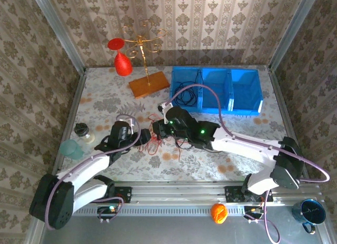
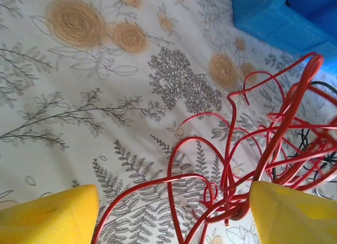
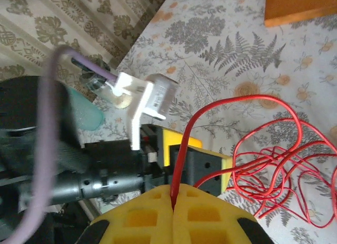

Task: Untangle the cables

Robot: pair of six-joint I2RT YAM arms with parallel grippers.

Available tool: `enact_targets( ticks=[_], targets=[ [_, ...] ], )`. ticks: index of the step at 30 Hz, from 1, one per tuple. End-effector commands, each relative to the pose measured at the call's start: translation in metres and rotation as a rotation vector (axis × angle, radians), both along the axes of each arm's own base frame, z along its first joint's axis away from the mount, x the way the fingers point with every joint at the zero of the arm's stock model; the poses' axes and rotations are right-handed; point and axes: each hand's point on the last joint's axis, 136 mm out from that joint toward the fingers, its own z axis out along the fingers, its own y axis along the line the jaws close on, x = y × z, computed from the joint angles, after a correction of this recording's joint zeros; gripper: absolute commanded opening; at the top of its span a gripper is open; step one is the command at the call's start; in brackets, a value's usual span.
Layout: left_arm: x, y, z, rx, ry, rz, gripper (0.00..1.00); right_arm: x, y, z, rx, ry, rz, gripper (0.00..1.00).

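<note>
Gripping one red cable [image 3: 179,160], right pincer [image 3: 174,197] is clamped; left pincer [image 2: 174,204] gapes astride the cables [image 2: 231,204]

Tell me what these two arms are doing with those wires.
Two arms are working on a tangle of red and black cables. The right end effector is shut on one red strand. The left end effector is open, with red loops lying between its fingers, nothing gripped.

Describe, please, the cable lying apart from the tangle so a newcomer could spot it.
Look to the blue three-compartment bin at the far side of the table. In its left compartment lies a loose black cable. Unlike the red cables tangled mid-table, it is dark and sits alone inside the bin.
</note>
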Motion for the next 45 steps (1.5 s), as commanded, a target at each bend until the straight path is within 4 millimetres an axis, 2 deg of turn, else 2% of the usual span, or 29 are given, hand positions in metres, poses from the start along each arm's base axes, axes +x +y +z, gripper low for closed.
enact_targets(
  ticks=[1, 2, 3, 7, 12, 17, 20, 21, 22, 25, 26, 30, 36, 42, 45],
  targets=[
    [0.006, -0.022, 0.011, -0.065, -0.052, -0.062, 0.75, -0.006, -0.021, 0.045, 0.015, -0.113, -0.016, 0.0],
    [0.007, -0.027, 0.009, -0.066, -0.053, -0.075, 0.74, -0.008, -0.025, 0.054, 0.027, -0.13, -0.017, 0.0],
    [0.008, -0.032, 0.008, -0.069, -0.053, -0.092, 0.68, -0.01, -0.029, 0.065, 0.049, -0.149, -0.015, 0.0],
    [0.011, -0.048, 0.003, -0.084, -0.043, -0.132, 0.35, -0.019, -0.046, 0.096, 0.086, -0.212, -0.017, 0.0],
    [0.014, -0.048, 0.0, -0.074, -0.053, -0.123, 0.0, -0.024, -0.076, 0.133, 0.099, -0.323, -0.058, 0.0],
    [0.015, -0.045, -0.003, -0.059, -0.051, -0.111, 0.0, -0.024, -0.104, 0.17, 0.078, -0.45, -0.12, 0.0],
    [0.013, -0.044, -0.005, -0.056, -0.044, -0.109, 0.0, -0.019, -0.119, 0.18, 0.034, -0.501, -0.164, 0.0],
    [0.012, -0.044, -0.004, -0.056, -0.041, -0.109, 0.01, -0.016, -0.123, 0.18, 0.02, -0.504, -0.174, 0.0],
    [0.011, -0.043, -0.004, -0.055, -0.036, -0.109, 0.11, -0.013, -0.126, 0.179, 0.008, -0.504, -0.183, 0.0],
    [0.006, -0.041, 0.002, -0.051, -0.038, -0.115, 0.55, 0.003, -0.147, 0.173, -0.022, -0.485, -0.253, 0.0],
    [0.004, -0.039, 0.006, -0.047, -0.044, -0.113, 0.65, 0.011, -0.158, 0.17, -0.031, -0.47, -0.291, 0.0],
    [-0.002, -0.024, 0.022, -0.015, -0.082, -0.078, 0.87, 0.047, -0.214, 0.152, -0.084, -0.409, -0.509, 0.0],
    [-0.008, -0.007, 0.041, -0.003, -0.145, -0.029, 0.92, 0.102, -0.301, 0.127, -0.1, -0.335, -0.842, 0.0],
    [-0.014, -0.002, 0.036, -0.008, -0.136, -0.015, 0.91, 0.14, -0.356, 0.098, -0.131, -0.269, -1.037, 0.0],
    [-0.015, -0.001, 0.034, -0.009, -0.13, -0.012, 0.91, 0.158, -0.375, 0.08, -0.133, -0.23, -1.079, 0.0]
  ],
)
